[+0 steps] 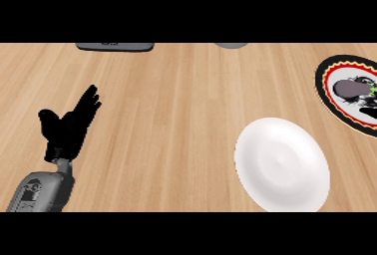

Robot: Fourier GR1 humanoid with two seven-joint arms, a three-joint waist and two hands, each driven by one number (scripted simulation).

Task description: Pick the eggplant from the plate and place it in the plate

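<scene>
**A:** Where is the eggplant?

**B:** The eggplant (351,88) lies on the patterned plate (321,79) at the far right of the desk (177,109). It is well apart from the left robot hand (68,130), which shows at the near left.

**A:** And that robot hand?

**B:** Released: fingers straight and pointing away, thumb out to the left, grasping nothing and touching nothing on the desk.

**A:** What lies between them?

**B:** Bare wood, and a white plate (281,164) at the near right, just beside the patterned one and nearer.

**A:** Anything cut off?

**B:** The patterned plate runs off the right edge, so only its left part shows. The eggplant looks greyish-purple with a green bit at its right end, probably the stem. A dark grey slab (115,46) and a pale grey thing (232,45) are cut by the far edge, and I cannot tell what they are.

**A:** Any writing?

**B:** Faint pale marks on the slab, too small to read.
</scene>
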